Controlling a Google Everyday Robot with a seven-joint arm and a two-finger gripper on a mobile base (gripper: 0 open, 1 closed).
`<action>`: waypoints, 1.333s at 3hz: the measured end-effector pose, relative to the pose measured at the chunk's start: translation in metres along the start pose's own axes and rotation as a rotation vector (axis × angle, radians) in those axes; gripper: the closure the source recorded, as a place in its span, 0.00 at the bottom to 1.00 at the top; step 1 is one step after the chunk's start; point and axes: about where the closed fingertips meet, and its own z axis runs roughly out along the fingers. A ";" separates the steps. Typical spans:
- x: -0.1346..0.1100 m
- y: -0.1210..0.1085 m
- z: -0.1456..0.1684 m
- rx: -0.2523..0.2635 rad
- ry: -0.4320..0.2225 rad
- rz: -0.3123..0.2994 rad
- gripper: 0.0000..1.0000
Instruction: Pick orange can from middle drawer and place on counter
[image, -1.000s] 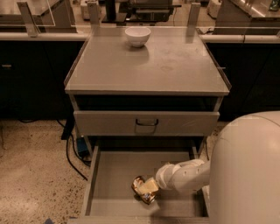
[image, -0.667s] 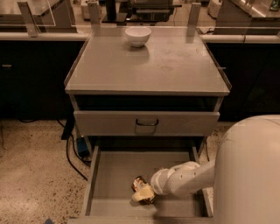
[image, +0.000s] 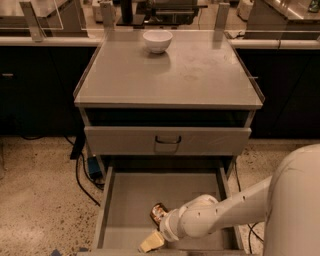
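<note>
1. In the front half of the middle drawer (image: 120, 200), close to its centre line, the orange can (image: 158, 214) lies on the bare floor; the gripper (image: 155, 237) hangs low right beside it; the white arm (image: 225, 210) reaches in across the drawer's right wall.
2. What could go wrong, as I judge it: if the hold is shallow or off-centre, the shiny round can may slip out or roll across the drawer floor as the lift begins; a lift that runs straight back could knock the can or wrist against the closed drawer front (image: 167, 141) above the open drawer; a tilted can set on the counter (image: 165, 95), higher up again, may topple or roll toward the white bowl (image: 157, 41) at its far edge.
3. The can sits on the inner side of the gripper, touching or just beside the wrist; it is not clasped, merely next to the gripper.
4. How wide the gripper stands is not clear from this view; I cannot tell whether it is spread or closed.
5. The task is at its grasping step, I judge; the can has not left the drawer.
</note>
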 end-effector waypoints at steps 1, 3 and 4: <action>-0.009 -0.014 0.016 0.015 0.018 -0.036 0.00; -0.016 -0.054 0.030 0.050 -0.056 0.062 0.00; -0.020 -0.057 0.032 0.051 -0.061 0.060 0.18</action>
